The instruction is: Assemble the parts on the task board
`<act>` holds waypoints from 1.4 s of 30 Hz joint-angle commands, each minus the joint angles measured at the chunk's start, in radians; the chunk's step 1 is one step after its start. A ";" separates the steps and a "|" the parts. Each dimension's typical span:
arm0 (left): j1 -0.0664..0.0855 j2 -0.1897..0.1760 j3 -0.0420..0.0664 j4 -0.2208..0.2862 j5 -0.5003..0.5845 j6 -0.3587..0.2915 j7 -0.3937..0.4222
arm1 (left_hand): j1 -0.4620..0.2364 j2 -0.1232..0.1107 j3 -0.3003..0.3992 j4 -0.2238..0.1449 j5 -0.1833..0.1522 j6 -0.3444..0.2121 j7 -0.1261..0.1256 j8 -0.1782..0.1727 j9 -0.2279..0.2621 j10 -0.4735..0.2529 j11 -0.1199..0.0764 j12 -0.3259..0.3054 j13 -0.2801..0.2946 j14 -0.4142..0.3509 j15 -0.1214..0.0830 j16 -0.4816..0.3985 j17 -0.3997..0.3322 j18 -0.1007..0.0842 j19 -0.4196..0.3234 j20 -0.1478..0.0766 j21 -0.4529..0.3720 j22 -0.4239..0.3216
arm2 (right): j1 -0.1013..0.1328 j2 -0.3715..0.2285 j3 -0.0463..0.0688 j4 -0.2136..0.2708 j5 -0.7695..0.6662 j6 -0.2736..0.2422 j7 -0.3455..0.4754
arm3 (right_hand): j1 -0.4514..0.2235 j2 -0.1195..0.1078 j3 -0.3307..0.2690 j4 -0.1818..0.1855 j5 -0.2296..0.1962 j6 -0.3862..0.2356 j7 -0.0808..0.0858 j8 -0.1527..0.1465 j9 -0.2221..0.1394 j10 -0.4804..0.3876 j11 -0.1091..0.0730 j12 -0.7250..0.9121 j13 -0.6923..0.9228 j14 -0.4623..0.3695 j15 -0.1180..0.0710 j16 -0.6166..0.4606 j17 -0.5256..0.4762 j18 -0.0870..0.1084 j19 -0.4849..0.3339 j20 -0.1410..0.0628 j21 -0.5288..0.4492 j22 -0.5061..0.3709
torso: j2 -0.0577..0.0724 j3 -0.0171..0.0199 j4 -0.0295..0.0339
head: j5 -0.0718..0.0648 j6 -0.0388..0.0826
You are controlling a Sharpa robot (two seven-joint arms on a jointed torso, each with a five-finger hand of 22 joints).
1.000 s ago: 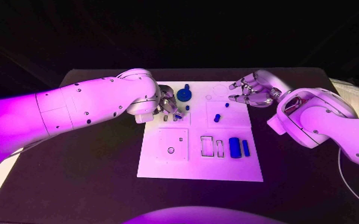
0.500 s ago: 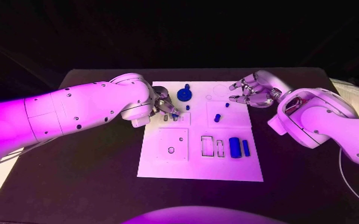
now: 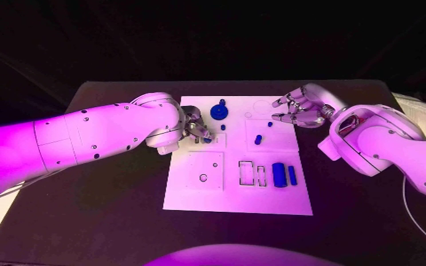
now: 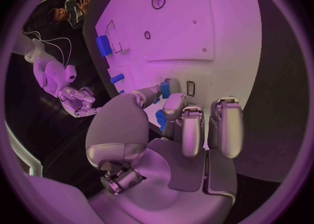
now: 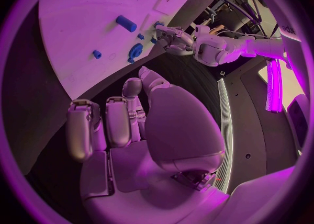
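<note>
Left hand (image 3: 197, 132) pinches a small blue part (image 4: 161, 119) between thumb and fingertips, low over the task board (image 3: 266, 201) beside its small slot, apparently to seat it there. Right hand (image 3: 299, 111) hovers at the board's far right edge, fingers loosely curled, holding nothing.

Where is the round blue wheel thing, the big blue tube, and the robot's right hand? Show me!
Round blue wheel (image 3: 219, 114), head view, on its disc face.
Big blue tube (image 3: 279, 175), head view, on the middle of its side.
Right hand (image 3: 298, 109), head view, on the silver palm behind the fingers.
</note>
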 commanded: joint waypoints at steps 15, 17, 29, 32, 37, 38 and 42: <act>-0.003 0.004 0.000 -0.005 -0.036 0.059 0.000 | 0.001 0.000 0.161 -0.183 0.026 0.003 -0.006 0.009 0.004 0.008 0.000 0.005 0.002 0.105 -0.003 0.003 0.263 -0.015 0.032 0.000 0.004 0.122 | -0.001 0.000 0.000 0.005 0.008 0.013 0.008 | -0.013 0.003 0.000 0.011 -0.002 0.008 -0.001 0.000 0.002 -0.001 -0.001 0.001 0.001 0.036 -0.004 -0.006 0.001 0.012 -0.006 -0.003 -0.005 0.016 | 0.000 -0.0001 -0.0005 | 0.002 -0.010; -0.003 0.004 0.000 -0.006 -0.036 0.064 0.000 | 0.000 0.000 0.161 -0.184 0.028 0.003 -0.006 0.009 0.004 0.008 0.000 0.006 0.002 0.105 -0.003 0.003 0.263 -0.015 0.032 0.000 0.004 0.122 | -0.001 0.000 0.000 0.005 0.008 0.013 0.008 | -0.013 0.003 0.000 0.011 -0.002 0.008 -0.001 0.000 0.002 -0.001 -0.001 0.001 0.001 0.036 -0.004 -0.006 0.001 0.012 -0.006 -0.003 -0.005 0.016 | 0.001 -0.0005 -0.0008 | 0.001 -0.011; -0.003 0.002 0.000 -0.010 -0.049 0.069 -0.001 | 0.000 -0.001 0.160 -0.187 0.033 0.004 -0.006 0.009 0.004 0.009 0.000 0.006 0.003 0.105 -0.003 0.003 0.263 -0.015 0.032 0.000 0.004 0.123 | -0.001 0.000 0.000 0.004 0.008 0.016 0.010 | -0.013 0.003 0.000 0.011 -0.002 0.008 -0.001 0.000 0.002 -0.001 -0.001 0.001 0.001 0.036 -0.004 -0.006 0.001 0.012 -0.006 -0.003 -0.005 0.016 | 0.000 -0.0005 0.0006 | -0.001 -0.015; -0.003 0.002 0.000 -0.011 -0.051 0.064 -0.001 | 0.001 0.000 0.160 -0.187 0.035 0.004 -0.006 0.009 0.004 0.009 0.000 0.006 0.003 0.105 -0.003 0.003 0.263 -0.015 0.033 0.000 0.005 0.124 | -0.001 0.000 0.000 0.003 0.008 0.016 0.010 | -0.014 0.004 -0.001 0.013 0.000 0.009 -0.001 0.000 0.002 -0.001 -0.001 0.001 0.000 0.036 -0.004 -0.007 0.001 0.012 -0.007 -0.003 -0.005 0.016 | 0.000 -0.0002 -0.0003 | 0.000 -0.016; -0.003 0.001 0.000 -0.010 -0.052 0.078 -0.002 | 0.001 0.000 0.160 -0.188 0.036 0.005 -0.006 0.009 0.004 0.012 -0.001 0.009 0.007 0.105 -0.003 0.003 0.263 -0.016 0.036 0.000 0.008 0.129 | -0.001 0.000 0.000 0.003 0.008 0.017 0.010 | -0.014 0.004 -0.001 0.013 0.000 0.009 -0.001 0.000 0.002 -0.001 -0.001 0.001 0.000 0.036 -0.004 -0.007 0.001 0.012 -0.007 -0.003 -0.005 0.016 | 0.000 0.0000 0.0005 | -0.001 -0.017; -0.003 0.001 0.000 -0.010 -0.052 0.081 -0.002 | 0.001 0.000 0.160 -0.188 0.037 0.005 -0.006 0.009 0.004 0.012 -0.001 0.009 0.007 0.105 -0.003 0.003 0.263 -0.016 0.036 0.000 0.008 0.130 | -0.001 0.000 0.000 0.003 0.008 0.017 0.010 | -0.014 0.004 -0.001 0.013 0.000 0.009 -0.001 0.000 0.002 -0.001 -0.001 0.001 0.000 0.036 -0.004 -0.007 0.001 0.012 -0.007 -0.003 -0.005 0.016 | 0.000 0.0000 0.0005 | -0.001 -0.017; -0.003 0.001 0.000 -0.009 -0.052 0.091 -0.003 | 0.001 -0.001 0.160 -0.190 0.038 0.006 -0.006 0.009 0.005 0.014 -0.001 0.012 0.010 0.105 -0.003 0.003 0.263 -0.017 0.036 0.000 0.009 0.131 | -0.001 0.000 0.000 0.003 0.008 0.018 0.010 | -0.014 0.004 -0.001 0.013 0.000 0.009 -0.001 0.000 0.002 -0.001 -0.001 0.001 0.000 0.036 -0.004 -0.007 0.001 0.012 -0.007 -0.003 -0.005 0.016 | 0.000 0.0001 0.0001 | 0.000 -0.017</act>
